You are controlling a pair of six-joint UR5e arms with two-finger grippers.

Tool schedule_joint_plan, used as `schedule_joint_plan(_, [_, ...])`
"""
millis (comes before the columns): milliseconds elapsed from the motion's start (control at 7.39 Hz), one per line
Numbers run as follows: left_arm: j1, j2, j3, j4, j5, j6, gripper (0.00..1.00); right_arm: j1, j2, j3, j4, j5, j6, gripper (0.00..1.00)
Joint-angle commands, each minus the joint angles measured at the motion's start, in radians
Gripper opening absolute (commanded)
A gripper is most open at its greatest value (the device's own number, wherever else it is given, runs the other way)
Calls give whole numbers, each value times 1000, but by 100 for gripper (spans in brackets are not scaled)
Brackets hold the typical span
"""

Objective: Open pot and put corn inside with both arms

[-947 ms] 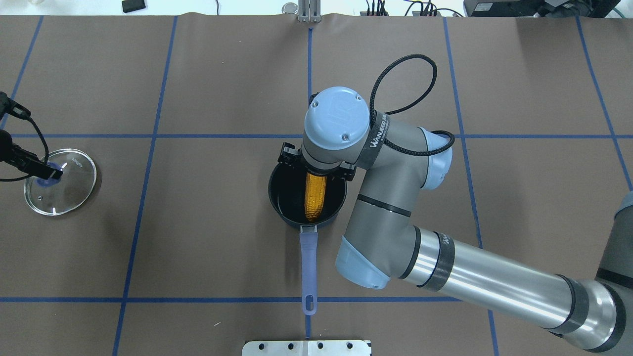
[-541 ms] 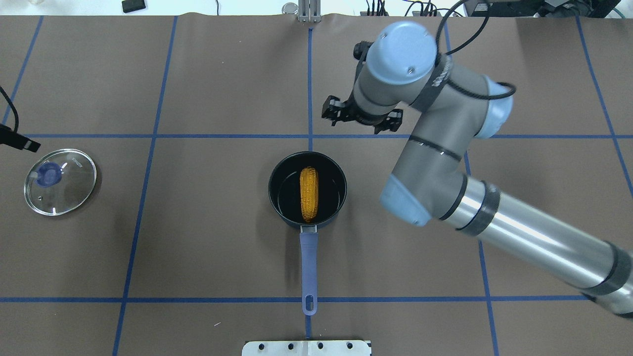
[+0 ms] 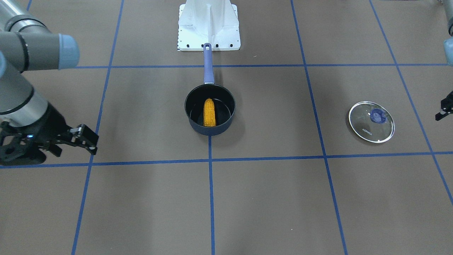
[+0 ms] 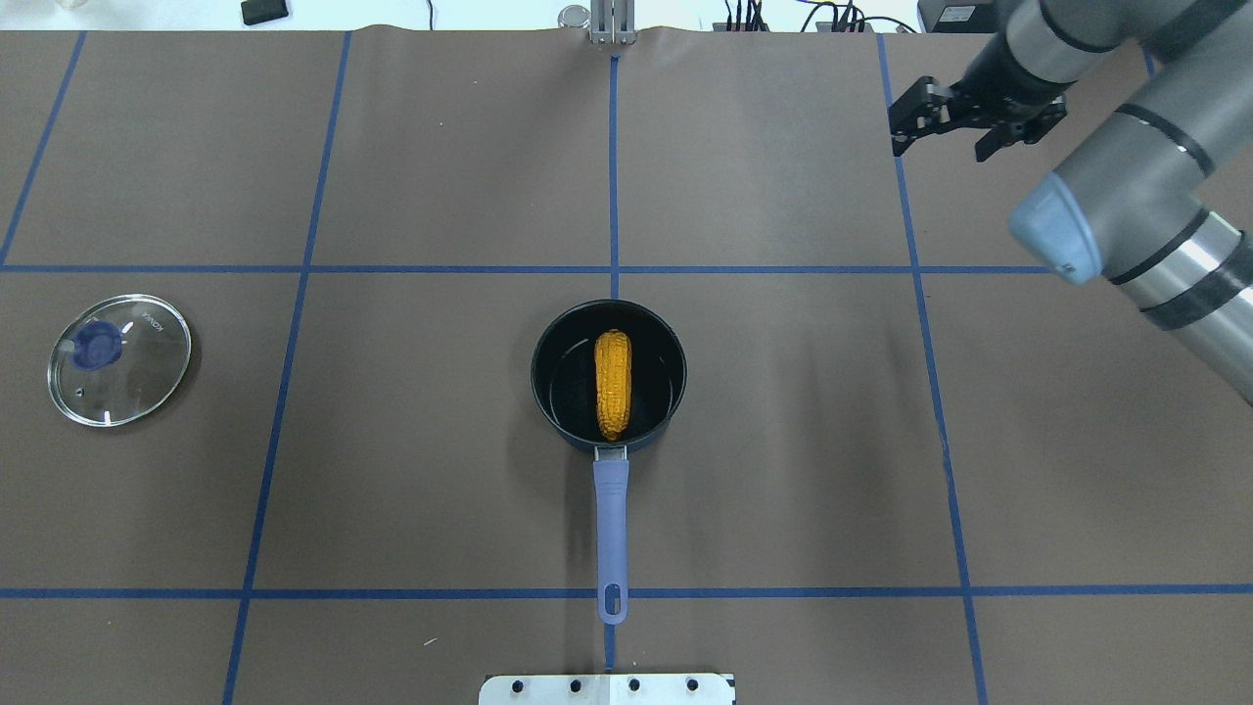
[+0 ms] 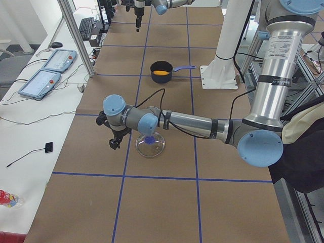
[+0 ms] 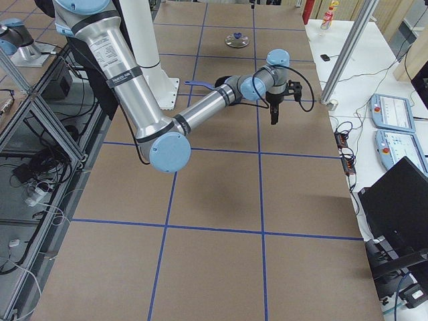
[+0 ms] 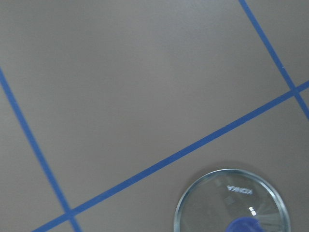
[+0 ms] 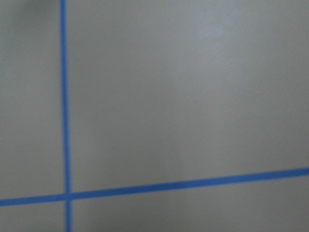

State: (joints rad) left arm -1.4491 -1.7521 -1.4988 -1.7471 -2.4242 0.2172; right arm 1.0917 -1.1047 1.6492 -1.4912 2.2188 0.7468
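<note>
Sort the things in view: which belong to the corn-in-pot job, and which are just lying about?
Job: pot, corn inside it, glass lid lying apart.
Lying about: white base plate, small black object beyond the mat, tablets on the side bench.

light: bright, even | pot [image 3: 209, 131] shadow: soft | right wrist: blurred

Brown table mat [image 4: 392, 147] gridded with blue tape [image 4: 440, 268], white side bench [image 5: 20, 131] (two teach pendants [image 5: 39, 83]), aluminium post [image 5: 76, 35]
</note>
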Motion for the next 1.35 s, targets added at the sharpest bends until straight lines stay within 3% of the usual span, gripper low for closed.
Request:
schedule_joint_plan(0, [-86,-41,128,14,-6,163,96,145,-90,-5,0,117,-157,100])
schedule_joint_plan(135, [-106,-55,162,14,-4,197,96,205,-143,-6,0,184,-217,100])
schedule_joint_plan(541, [-165,-67,227,14,-7,284,96,379,-239,-3,0,194,-231,100])
schedule_joint_plan(1218, [-175,-63,224,4,-9,284,96,390,-319,-5,15,229,-270,100])
